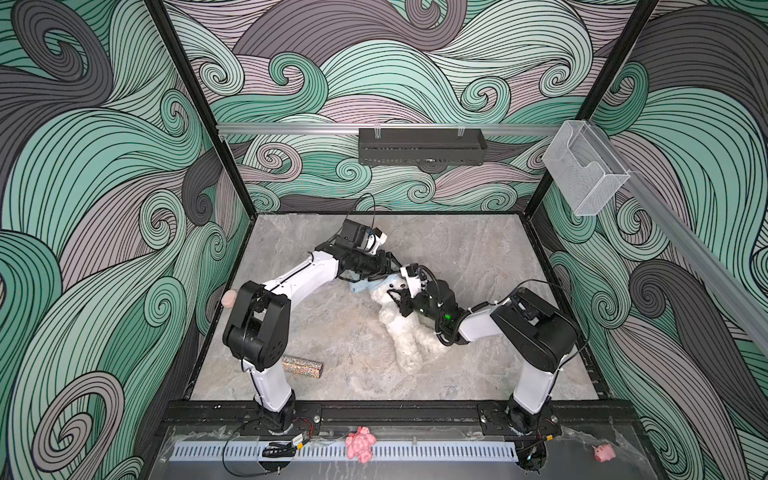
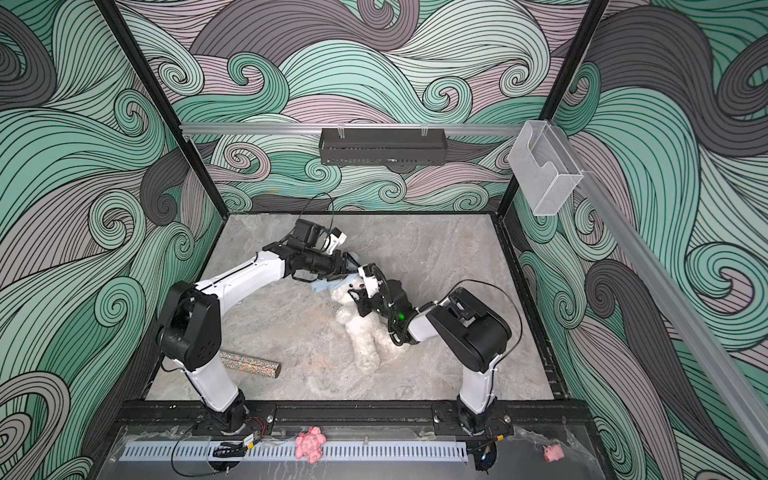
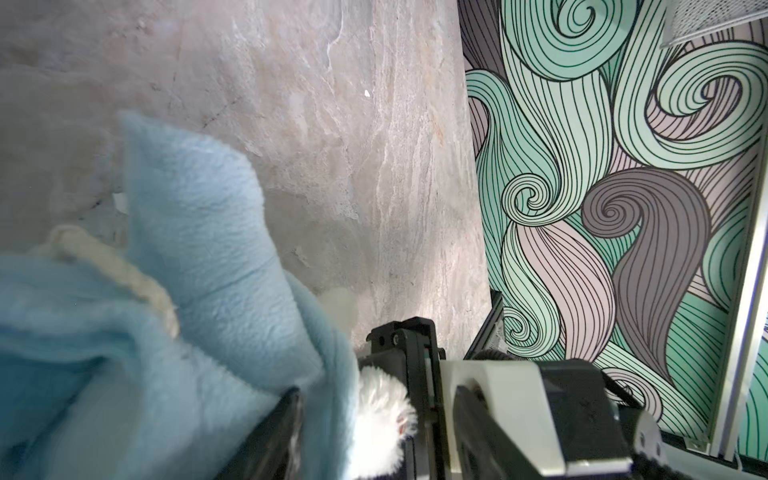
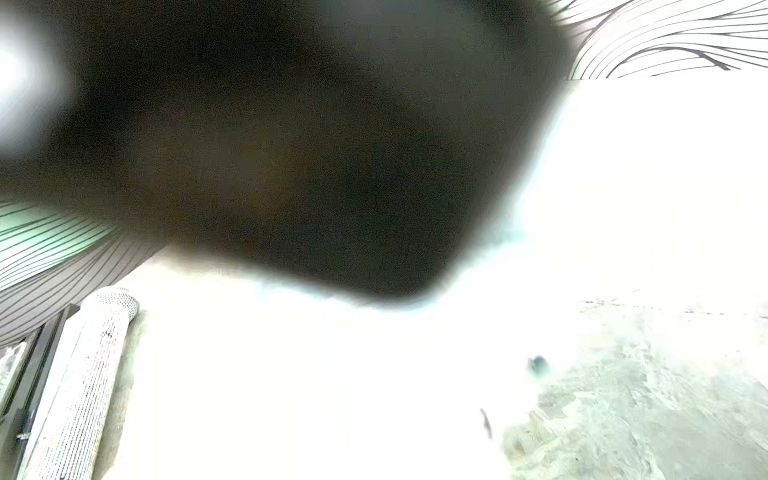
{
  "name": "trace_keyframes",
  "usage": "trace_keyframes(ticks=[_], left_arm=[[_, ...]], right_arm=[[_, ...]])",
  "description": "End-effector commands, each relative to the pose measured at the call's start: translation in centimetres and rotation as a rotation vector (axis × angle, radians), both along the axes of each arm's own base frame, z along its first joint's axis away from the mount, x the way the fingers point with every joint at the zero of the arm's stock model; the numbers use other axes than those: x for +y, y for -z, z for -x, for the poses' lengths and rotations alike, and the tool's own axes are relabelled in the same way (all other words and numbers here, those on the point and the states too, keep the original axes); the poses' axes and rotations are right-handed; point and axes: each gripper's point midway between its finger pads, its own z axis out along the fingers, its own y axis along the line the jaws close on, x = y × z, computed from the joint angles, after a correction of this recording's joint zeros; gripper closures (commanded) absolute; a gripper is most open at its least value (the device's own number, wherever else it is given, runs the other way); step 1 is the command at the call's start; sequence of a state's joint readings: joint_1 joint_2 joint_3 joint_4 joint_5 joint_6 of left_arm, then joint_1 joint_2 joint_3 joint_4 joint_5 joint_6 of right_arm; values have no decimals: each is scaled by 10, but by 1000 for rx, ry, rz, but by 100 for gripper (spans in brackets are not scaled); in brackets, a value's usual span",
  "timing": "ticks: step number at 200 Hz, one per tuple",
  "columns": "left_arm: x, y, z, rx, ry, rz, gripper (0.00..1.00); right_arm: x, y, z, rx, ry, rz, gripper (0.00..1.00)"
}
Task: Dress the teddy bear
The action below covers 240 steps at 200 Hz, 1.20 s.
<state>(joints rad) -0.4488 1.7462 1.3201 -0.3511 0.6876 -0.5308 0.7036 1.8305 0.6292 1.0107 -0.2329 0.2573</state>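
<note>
Veined stone tabletop (image 1: 332,340) holds fluffy teddy bear (image 1: 409,336), plush blue fleece (image 1: 364,286).

So everything sits on a grey marble-look tabletop (image 1: 478,257), and there's not much on it. The fluffy white teddy bear (image 1: 409,336) lies sprawled around the middle of the frame, head toward the back wall, with a light blue fleece garment (image 1: 360,286) bunched right against its head. Lower left there's a glittery tube (image 1: 302,365) lying flat, and a little peach egg-shaped thing (image 1: 229,298) sits at the table's left edge, well apart from the bear.
</note>
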Motion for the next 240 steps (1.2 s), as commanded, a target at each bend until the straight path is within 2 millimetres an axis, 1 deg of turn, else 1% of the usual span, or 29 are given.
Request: trace_keyframes(ticks=[1,25,42,62,75,96,121,143,162,170,186,205,224,240], left_arm=[[9,-18,-1,-59,-8,-20,33],[14,-25,0,-81,-19,-20,27],[18,-28,-1,-93,-30,-26,27],[27,-24,-1,-94,-50,-59,27],[33,-22,0,-94,-65,-74,28],[49,-24,0,-105,-112,-92,29],[75,-34,3,-129,-165,-124,31],[100,-34,14,-102,-190,-176,34],[113,-30,26,-80,-179,-211,38],[114,-26,31,-85,-152,-220,39],[112,-25,36,-77,-111,-217,46],[103,-23,40,-50,-48,-189,52],[97,-14,42,-13,8,-186,60],[91,-6,50,46,67,-186,63]], right_arm=[[-1,-4,6,-45,-35,17,88],[-1,-6,7,-61,-42,25,88],[-1,-5,8,-64,-47,36,89],[-2,-5,9,-72,-58,54,89],[-4,-1,12,-70,-66,80,89],[-10,2,19,-80,-79,113,90],[-14,-1,31,-96,-120,154,91],[-17,-12,45,-124,-177,169,90],[-21,-23,54,-172,-202,175,89],[-23,-28,57,-197,-209,174,90],[-25,-37,63,-238,-226,171,90],[-25,-47,68,-267,-243,155,91],[-24,-55,71,-283,-255,132,91],[-23,-59,71,-286,-257,123,91]])
